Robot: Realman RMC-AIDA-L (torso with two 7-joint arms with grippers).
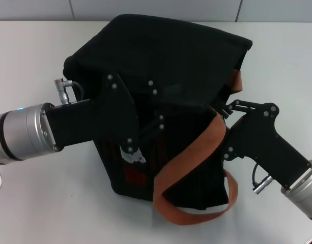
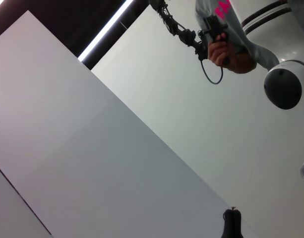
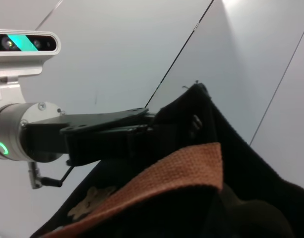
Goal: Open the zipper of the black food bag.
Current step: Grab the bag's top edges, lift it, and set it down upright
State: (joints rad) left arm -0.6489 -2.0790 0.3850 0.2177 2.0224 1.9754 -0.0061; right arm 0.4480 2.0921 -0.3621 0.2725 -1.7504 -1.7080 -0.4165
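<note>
- Two arms close on the bag point(image 1: 171, 76) from either side in my head view; the bag stands mid-table point(image 1: 38, 203), boxy and black, tipped a little with its top edge leaning away from me.
- Nearest me, an orange strap point(image 1: 194, 152) loops down the bag's front face and curls along its lower edge at the table.
- My right gripper point(image 1: 228, 109) comes in from the lower right, its black linkage touching the bag's right side, just where the strap runs up to the top edge. Its fingers are pinched shut.
- My left gripper point(image 1: 138, 129) reaches in from the left, its black body flat across the bag's front face. Its fingertips blend into the dark cloth, so I cannot tell its state.
- Below the left gripper, a pale patch point(image 1: 133, 154) and a red label point(image 1: 136, 175) show on the front.
- On the right wrist view, the left gripper point(image 3: 142, 134) meets the bag's point(image 3: 226, 144) raised edge, with the strap point(image 3: 176, 173) and a tan patch point(image 3: 90, 203) closer to the lens.
- I cannot pick out the zipper in any view.
- My left wrist view shows pale panels, part of my body, a black fingertip and, far off, a person's hand point(image 2: 223, 52).
</note>
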